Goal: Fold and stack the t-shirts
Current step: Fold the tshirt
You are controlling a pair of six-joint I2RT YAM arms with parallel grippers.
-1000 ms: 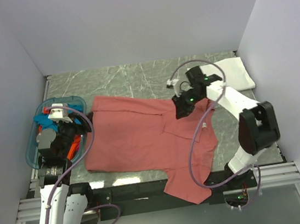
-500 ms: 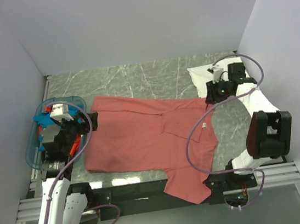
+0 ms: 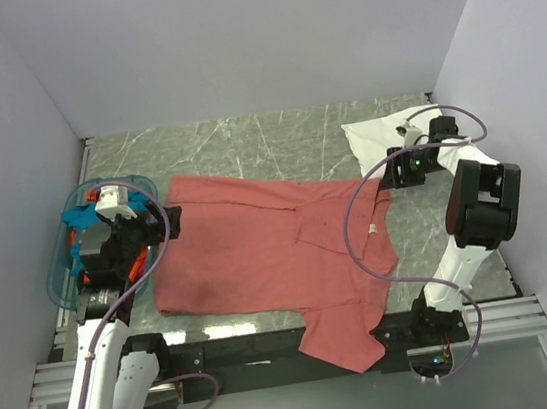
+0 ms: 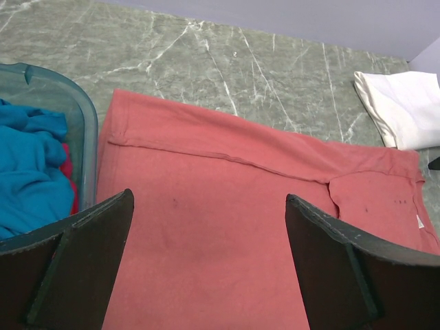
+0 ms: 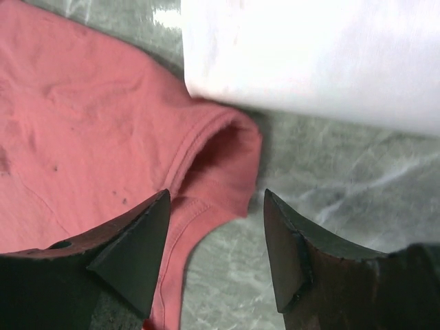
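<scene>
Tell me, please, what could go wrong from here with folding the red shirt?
1. The dusty-red shirt hangs partly over the front edge of the table; a pull might slide it off.
2. The open right gripper hovers over the red sleeve, close beside the folded white shirt; a grasp might catch white cloth and spoil that fold.
3. The red shirt's left edge lies close beside the basket; the open left gripper might bump its rim.

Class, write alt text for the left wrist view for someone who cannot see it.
A dusty-red t-shirt lies spread on a marbled table, framed by the open left gripper. A blue basket holding teal cloth sits at left; a folded white shirt at upper right.
</scene>
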